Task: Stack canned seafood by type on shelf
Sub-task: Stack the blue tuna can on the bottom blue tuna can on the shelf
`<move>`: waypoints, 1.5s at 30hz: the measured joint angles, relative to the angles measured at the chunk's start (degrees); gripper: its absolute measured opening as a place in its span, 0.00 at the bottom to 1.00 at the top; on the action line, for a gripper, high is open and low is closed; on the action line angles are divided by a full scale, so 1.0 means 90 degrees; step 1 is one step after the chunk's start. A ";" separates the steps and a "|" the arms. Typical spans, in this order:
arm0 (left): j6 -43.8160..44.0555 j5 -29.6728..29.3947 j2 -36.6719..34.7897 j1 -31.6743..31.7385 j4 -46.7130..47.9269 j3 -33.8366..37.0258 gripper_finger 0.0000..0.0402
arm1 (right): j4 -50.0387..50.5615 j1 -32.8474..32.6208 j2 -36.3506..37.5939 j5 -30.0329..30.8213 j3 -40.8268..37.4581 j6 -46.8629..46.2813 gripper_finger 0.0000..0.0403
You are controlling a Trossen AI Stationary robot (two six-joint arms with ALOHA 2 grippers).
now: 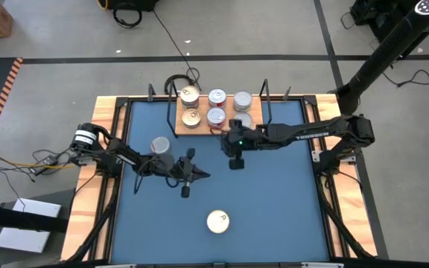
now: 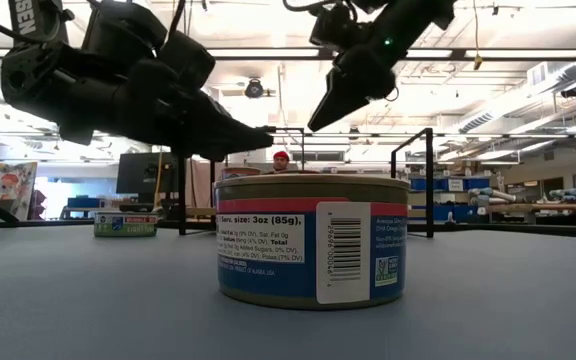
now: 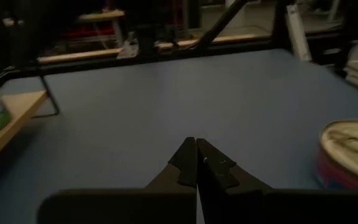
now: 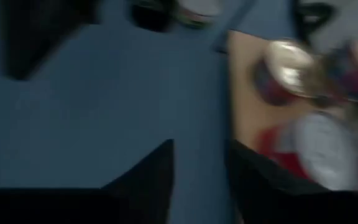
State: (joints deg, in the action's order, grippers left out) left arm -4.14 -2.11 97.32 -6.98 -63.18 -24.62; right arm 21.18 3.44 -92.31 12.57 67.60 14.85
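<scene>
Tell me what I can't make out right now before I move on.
- Cans on the shelf: the right arm covers its front right corner in the high view; the right wrist view is smeared.
- Tin types: labels too small from above; only the nearest can reads in the low view.
- Can by the left arm: partly covered by the arm in the high view.
</scene>
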 joint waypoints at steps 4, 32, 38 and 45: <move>-0.0071 0.0082 -0.0005 -0.0177 0.0020 -0.0060 0.00 | -0.0263 -0.0320 -0.0027 -0.0634 -0.0273 -0.0279 0.19; -0.0813 0.0102 -0.0024 -0.1667 0.5478 -0.3114 0.00 | -0.4204 -0.2237 -0.0115 -0.1749 -0.2616 -0.2478 0.01; -0.1049 0.0053 -0.0024 -0.2201 0.5491 -0.3121 0.00 | -0.4627 -0.2510 -0.0399 -0.1803 -0.2619 -0.2527 0.01; -0.0976 -0.1127 -0.0024 -0.2941 0.5488 -0.3123 0.05 | -0.4731 -0.2685 -0.0423 -0.1583 -0.2619 -0.2529 0.01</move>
State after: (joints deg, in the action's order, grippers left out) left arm -12.93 -12.25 97.10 -33.44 -13.78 -52.73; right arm -21.39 -20.72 -96.12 -1.68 44.03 -7.92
